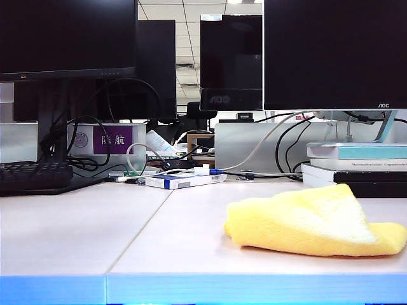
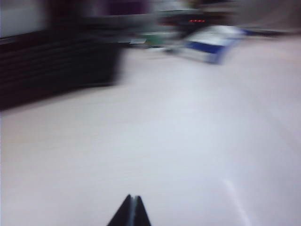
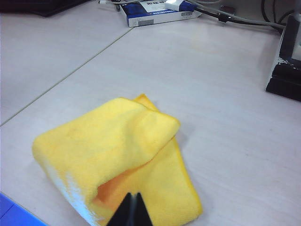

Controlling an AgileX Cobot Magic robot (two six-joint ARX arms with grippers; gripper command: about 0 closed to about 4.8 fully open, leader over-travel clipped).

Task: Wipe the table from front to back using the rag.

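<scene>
Nearest the exterior camera runs the light blue front edge band of the table (image 1: 191, 254), and just behind it, toward the front right corner, lies the rag (image 1: 315, 221), a bright yellow fuzzy cloth folded loosely over itself with a paler face turned up along its top. Neither arm shows in the exterior view. In the right wrist view the right gripper (image 3: 132, 210) hangs over the near part of the rag (image 3: 122, 160), its two dark fingers pressed together into a single point with nothing between them; whether the tip touches the cloth cannot be told. In the left wrist view, which is blurred, the left gripper (image 2: 132, 212) is likewise closed to a point and empty, above bare table top (image 2: 178, 141) on the left half. A thin seam line (image 1: 137, 232) runs from the front edge toward the back, left of the rag. Farther back, near the middle of the table, lies a flat white-and-blue box (image 1: 184, 180) among cables. At the back left sits a black keyboard (image 1: 35, 175), at the back right a stack of books (image 1: 356, 166), and behind them stand dark monitors (image 1: 334, 54).
</scene>
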